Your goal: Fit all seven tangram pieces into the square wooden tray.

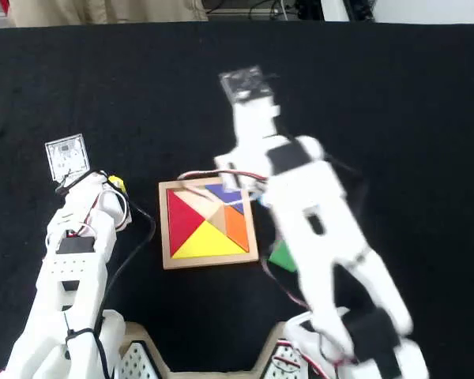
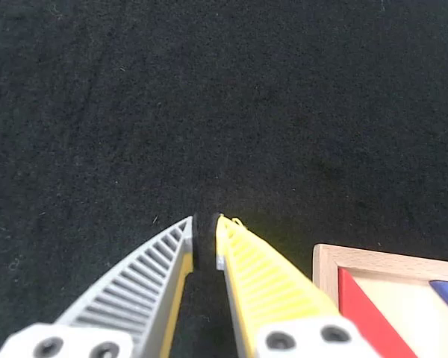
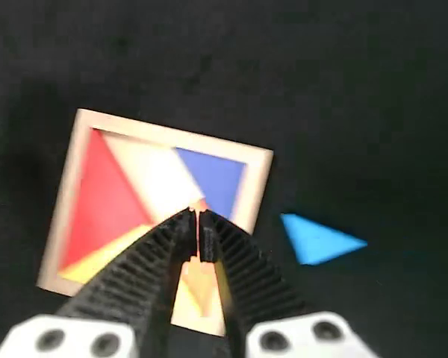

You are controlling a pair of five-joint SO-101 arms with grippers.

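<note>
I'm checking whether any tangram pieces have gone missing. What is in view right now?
wooden tray: one, light wood, middle of the table
red triangle: one, red, in the tray, left side
yellow triangle: one, yellow, in the tray, near edge
orange piece: one, orange, in the tray, right side
dark blue piece: one, blue, in the tray, far edge
green piece: one, green, on the table by the tray's near right corner
light blue triangle: one, light blue, on the table beside the tray
table: one, black
left gripper: one, grey and yellow, shut, over bare table left of the tray
right gripper: one, black, shut, above the tray
</note>
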